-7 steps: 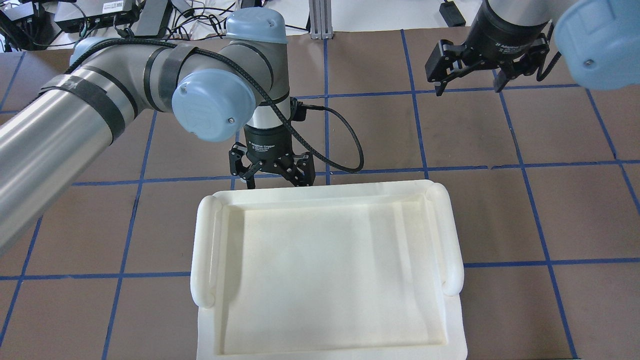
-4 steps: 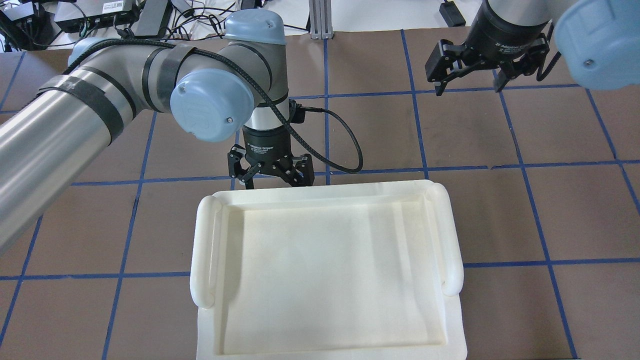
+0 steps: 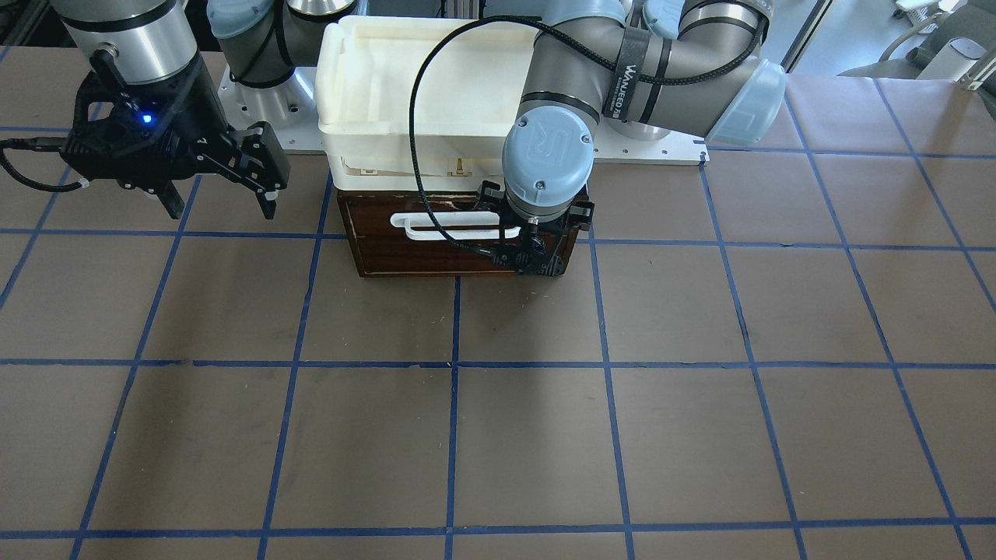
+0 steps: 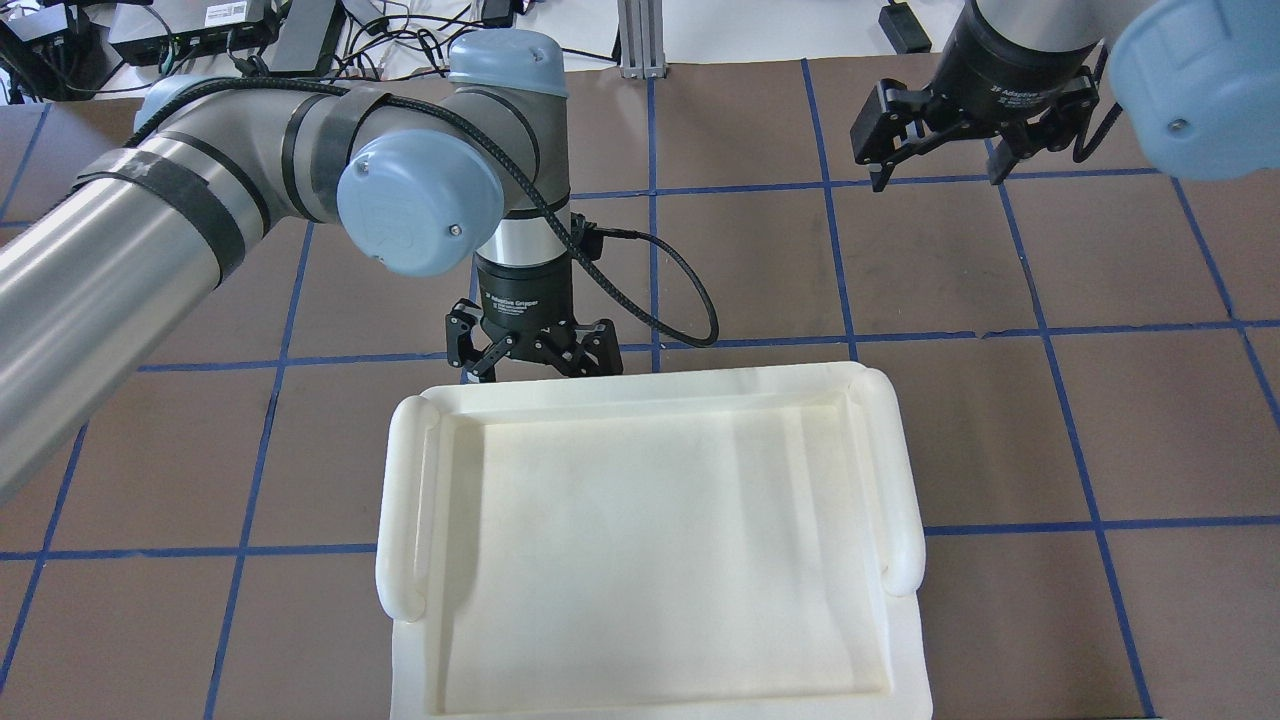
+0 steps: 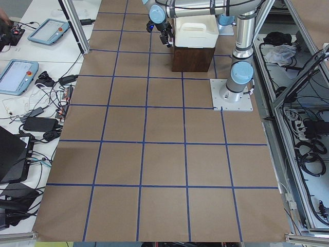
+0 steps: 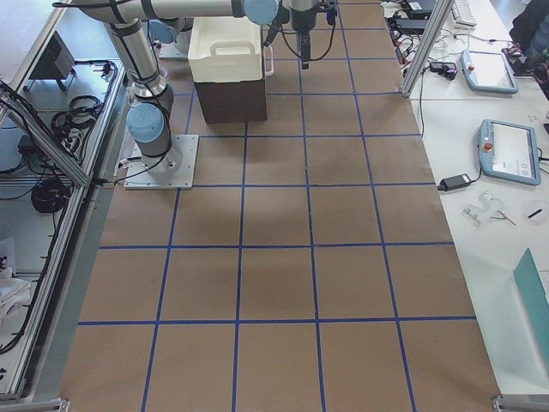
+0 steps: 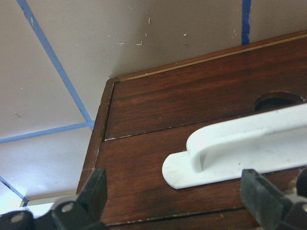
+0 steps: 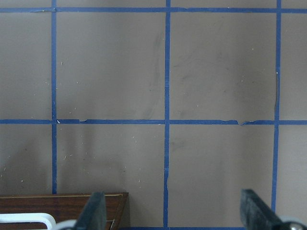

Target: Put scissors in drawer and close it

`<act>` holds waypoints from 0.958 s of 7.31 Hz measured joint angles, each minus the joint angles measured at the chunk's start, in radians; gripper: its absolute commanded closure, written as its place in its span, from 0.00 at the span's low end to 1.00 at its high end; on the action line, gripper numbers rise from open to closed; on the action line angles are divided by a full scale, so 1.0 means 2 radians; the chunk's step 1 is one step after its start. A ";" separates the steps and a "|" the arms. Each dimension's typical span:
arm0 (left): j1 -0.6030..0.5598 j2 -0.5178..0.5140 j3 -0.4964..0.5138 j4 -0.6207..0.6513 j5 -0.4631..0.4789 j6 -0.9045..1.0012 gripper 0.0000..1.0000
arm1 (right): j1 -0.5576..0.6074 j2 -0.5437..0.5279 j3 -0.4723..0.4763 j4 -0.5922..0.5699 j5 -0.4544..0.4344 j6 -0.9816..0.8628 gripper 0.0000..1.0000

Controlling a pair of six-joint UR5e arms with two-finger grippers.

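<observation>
The dark brown drawer front (image 3: 459, 253) with its white bar handle (image 3: 455, 225) stands under the front edge of a white tray (image 4: 650, 380). The drawer's inside is hidden, and the scissors show in no view. My left gripper (image 3: 537, 260) is open and points down at the drawer front. In the left wrist view the end of the handle (image 7: 230, 148) lies between its fingers (image 7: 93, 191), with nothing gripped. From overhead the left gripper (image 4: 530, 360) sits at the tray's far edge. My right gripper (image 4: 935, 165) is open and empty, hovering over bare table to the drawer's side.
The white tray (image 3: 373, 101) sits on top of the drawer's cabinet (image 5: 193, 59), right in front of the arm bases. The table is brown paper with blue tape lines (image 8: 167, 120). Cables and devices lie beyond the table's far edge (image 4: 230, 30).
My left gripper has shifted slightly to the overhead view's left and closer to the tray's edge. The right gripper has hardly moved.
</observation>
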 measured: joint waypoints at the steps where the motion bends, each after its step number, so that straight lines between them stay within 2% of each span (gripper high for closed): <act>1: 0.001 0.001 0.011 0.003 0.004 0.000 0.00 | 0.000 0.000 0.000 0.000 0.000 0.000 0.00; 4: 0.024 0.015 0.072 0.013 0.026 0.001 0.00 | 0.000 0.000 0.000 0.000 0.000 0.000 0.00; 7: 0.085 0.079 0.088 0.057 0.041 0.008 0.00 | 0.000 -0.001 0.000 0.000 0.000 0.000 0.00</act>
